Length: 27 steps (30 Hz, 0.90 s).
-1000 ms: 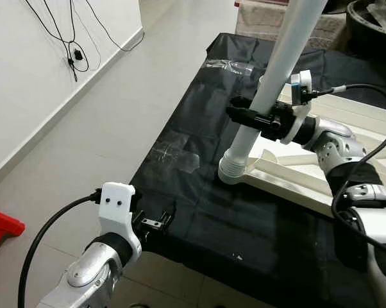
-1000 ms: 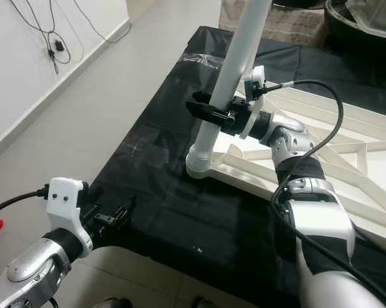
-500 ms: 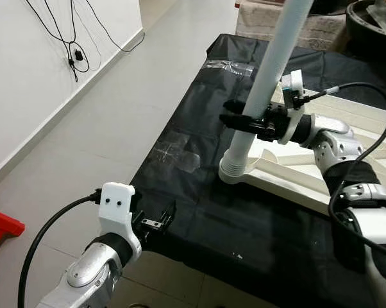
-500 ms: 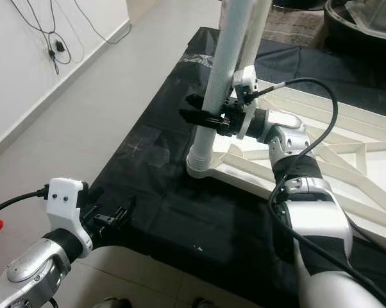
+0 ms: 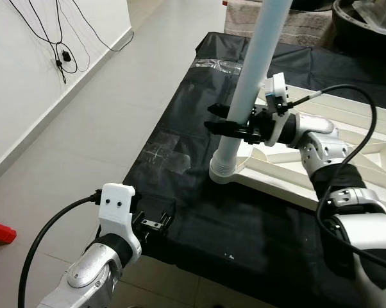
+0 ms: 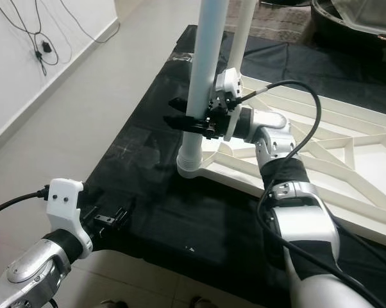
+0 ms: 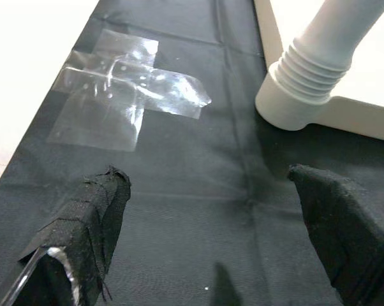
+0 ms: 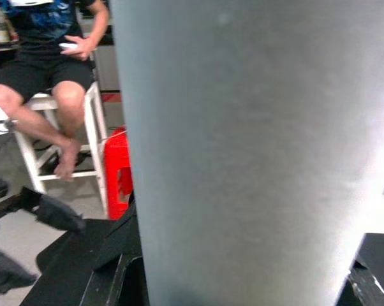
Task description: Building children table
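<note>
The white tabletop (image 5: pixel 289 187) lies upside down on a black cloth (image 5: pixel 199 122). A long white table leg (image 5: pixel 252 67) stands nearly upright in its ribbed corner socket (image 5: pixel 222 168). My right gripper (image 5: pixel 226 126) is shut on the leg a little above the socket, with a finger on either side. Up close, the leg (image 8: pixel 243 153) fills the space between those fingers. My left gripper (image 5: pixel 156 221) hovers open over the cloth's front left edge, holding nothing. In the left wrist view its fingertips (image 7: pixel 96 217) point towards the socket (image 7: pixel 310 76).
Clear tape (image 7: pixel 125 89) is stuck on the cloth near the socket. A second white leg (image 6: pixel 242 29) rises behind the first. A person (image 8: pixel 58 70) sits on a white stool beside a red stool (image 8: pixel 117 166). Cables (image 5: pixel 61 54) hang on the left wall above bare floor.
The leg has swung from leaning right to nearly upright, with my right gripper moving left with it. The left arm has stayed still, and the camera shifted slightly.
</note>
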### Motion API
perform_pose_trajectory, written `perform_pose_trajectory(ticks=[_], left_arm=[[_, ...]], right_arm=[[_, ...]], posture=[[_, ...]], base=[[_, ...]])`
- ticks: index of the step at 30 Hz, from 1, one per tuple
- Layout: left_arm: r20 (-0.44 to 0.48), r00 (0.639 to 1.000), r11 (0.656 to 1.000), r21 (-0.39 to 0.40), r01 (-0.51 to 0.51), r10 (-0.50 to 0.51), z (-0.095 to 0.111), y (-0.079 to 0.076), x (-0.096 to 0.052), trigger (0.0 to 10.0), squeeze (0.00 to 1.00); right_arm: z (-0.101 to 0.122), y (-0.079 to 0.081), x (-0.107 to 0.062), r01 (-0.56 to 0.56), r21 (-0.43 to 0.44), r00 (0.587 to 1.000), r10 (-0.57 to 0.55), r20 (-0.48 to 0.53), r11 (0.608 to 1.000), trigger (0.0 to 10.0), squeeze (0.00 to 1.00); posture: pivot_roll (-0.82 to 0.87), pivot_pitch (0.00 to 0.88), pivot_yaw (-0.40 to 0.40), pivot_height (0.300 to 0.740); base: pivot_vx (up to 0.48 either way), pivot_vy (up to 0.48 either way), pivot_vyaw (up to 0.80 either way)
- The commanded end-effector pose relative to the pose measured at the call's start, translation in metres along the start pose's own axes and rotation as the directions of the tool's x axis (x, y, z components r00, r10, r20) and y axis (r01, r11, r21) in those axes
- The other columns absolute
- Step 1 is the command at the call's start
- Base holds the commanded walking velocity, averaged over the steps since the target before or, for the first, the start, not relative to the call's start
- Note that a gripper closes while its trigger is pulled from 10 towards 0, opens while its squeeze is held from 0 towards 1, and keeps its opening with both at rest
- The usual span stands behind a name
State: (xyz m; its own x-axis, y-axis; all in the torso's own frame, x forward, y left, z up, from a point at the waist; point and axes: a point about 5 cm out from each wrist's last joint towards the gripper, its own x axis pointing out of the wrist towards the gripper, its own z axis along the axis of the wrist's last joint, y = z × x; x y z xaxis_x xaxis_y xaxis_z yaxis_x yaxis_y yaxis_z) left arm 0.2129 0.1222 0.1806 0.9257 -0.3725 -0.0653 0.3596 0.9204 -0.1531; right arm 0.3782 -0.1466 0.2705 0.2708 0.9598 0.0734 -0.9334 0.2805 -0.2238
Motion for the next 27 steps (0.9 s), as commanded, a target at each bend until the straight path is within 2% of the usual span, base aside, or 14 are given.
perform_pose_trajectory(ticks=[1,4,6,11,13,14,16,23,27], left_arm=[[-0.008,1.000,1.000,0.000,0.003,-0.003,-0.002,-0.002,-0.001,10.0,0.00],[-0.005,1.000,1.000,0.003,0.003,-0.003,-0.001,-0.001,0.000,10.0,0.00],[0.000,1.000,1.000,0.007,0.004,-0.004,0.000,0.001,0.001,10.0,0.00],[0.001,1.000,1.000,0.009,0.004,-0.004,0.000,0.002,0.003,10.0,0.00],[0.004,1.000,1.000,0.011,0.006,-0.006,0.000,0.003,0.006,10.0,0.00],[0.004,1.000,1.000,0.011,0.006,-0.006,0.000,0.003,0.006,10.0,0.00],[0.009,1.000,1.000,0.013,0.009,-0.009,0.001,0.004,0.009,10.0,0.00],[0.024,1.000,1.000,0.021,0.010,-0.011,0.003,0.006,0.013,10.0,0.00],[0.033,0.999,1.000,0.023,0.005,-0.005,0.005,0.007,0.015,10.0,0.00]], right_arm=[[-0.039,0.009,0.001,0.074,0.105,0.994,-0.066,-0.084,0.992,10.0,0.00],[-0.043,0.012,0.003,0.107,0.114,0.993,-0.099,-0.071,0.988,10.0,0.00],[-0.047,0.020,0.005,0.119,0.122,0.992,-0.114,-0.052,0.985,10.0,0.00],[-0.047,0.024,0.007,0.141,0.107,0.990,-0.137,-0.046,0.984,10.0,0.00],[-0.048,0.021,0.011,0.282,0.091,0.958,-0.274,-0.086,0.955,10.0,0.00],[-0.048,0.021,0.011,0.282,0.091,0.958,-0.274,-0.086,0.955,10.0,0.00],[-0.049,0.019,0.013,0.387,0.049,0.916,-0.377,-0.139,0.921,10.0,0.00],[-0.050,0.025,0.024,0.462,0.041,0.870,-0.444,-0.214,0.886,10.0,0.00],[-0.051,0.027,0.027,0.481,0.043,0.860,-0.461,-0.216,0.876,10.0,0.00]], posture=[[0.18,0.223,-0.038,0.740],[0.18,0.222,-0.038,0.740],[0.17,0.219,-0.036,0.740],[0.17,0.217,-0.033,0.740],[0.16,0.209,-0.026,0.740],[0.16,0.209,-0.026,0.740],[0.16,0.202,-0.026,0.740],[0.15,0.192,-0.029,0.740],[0.15,0.188,-0.037,0.740]], base=[[0.000,0.000,0.00],[0.000,0.000,0.00],[0.000,0.000,0.00],[0.000,0.000,0.00],[0.000,0.000,0.00],[0.000,0.000,0.00],[0.000,0.000,0.00],[0.000,0.000,0.00],[0.000,0.000,0.00]])
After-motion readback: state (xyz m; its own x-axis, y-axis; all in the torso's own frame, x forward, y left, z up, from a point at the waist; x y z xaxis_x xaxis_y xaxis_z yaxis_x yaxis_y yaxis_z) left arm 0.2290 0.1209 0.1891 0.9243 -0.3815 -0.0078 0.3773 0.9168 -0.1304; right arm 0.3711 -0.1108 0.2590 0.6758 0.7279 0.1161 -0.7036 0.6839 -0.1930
